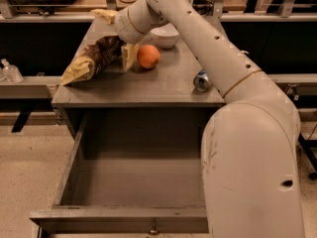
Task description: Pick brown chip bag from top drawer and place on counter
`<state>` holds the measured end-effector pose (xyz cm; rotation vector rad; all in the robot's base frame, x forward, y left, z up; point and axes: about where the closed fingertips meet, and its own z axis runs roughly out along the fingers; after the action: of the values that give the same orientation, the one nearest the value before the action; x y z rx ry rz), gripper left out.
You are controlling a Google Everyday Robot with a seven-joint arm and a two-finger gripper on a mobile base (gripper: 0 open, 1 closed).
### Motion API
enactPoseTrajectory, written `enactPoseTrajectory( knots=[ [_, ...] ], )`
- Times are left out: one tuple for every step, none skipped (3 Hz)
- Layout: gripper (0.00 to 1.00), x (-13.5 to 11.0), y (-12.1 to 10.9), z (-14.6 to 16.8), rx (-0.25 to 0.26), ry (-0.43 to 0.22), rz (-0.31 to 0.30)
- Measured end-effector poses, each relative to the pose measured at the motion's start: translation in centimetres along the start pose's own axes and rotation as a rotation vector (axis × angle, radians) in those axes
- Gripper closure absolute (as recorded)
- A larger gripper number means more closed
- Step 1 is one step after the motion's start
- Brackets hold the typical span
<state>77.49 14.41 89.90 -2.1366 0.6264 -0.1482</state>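
The brown chip bag (pixel 94 58) lies on the left part of the grey counter (pixel 148 86), with its pale end reaching over the left edge. My gripper (pixel 117 36) is at the bag's upper right end. Its yellowish fingers (pixel 130 56) stand apart on either side of that end, so it is open. The top drawer (pixel 119 221) is pulled fully out below the counter, and its inside shows nothing in it. My white arm crosses the right half of the view and hides the drawer's right side.
An orange (pixel 148 56) sits just right of the gripper. A white bowl (pixel 165 35) stands behind it. A soda can (pixel 202 81) lies on its side near the counter's right edge. Tan speckled floor (pixel 25 172) lies to the left of the drawer.
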Motion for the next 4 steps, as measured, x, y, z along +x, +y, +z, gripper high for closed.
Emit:
enactPoseTrajectory(
  knots=[
    [0.0,-1.8,0.1,-1.8,0.003,-0.008,0.007],
    [0.0,-3.2,-0.4,-4.9,0.012,0.025,0.004],
    [0.0,-3.1,-1.2,-8.0,-0.002,0.064,0.0],
    [0.0,-1.3,-3.3,-12.2,0.023,0.141,-0.013]
  ],
)
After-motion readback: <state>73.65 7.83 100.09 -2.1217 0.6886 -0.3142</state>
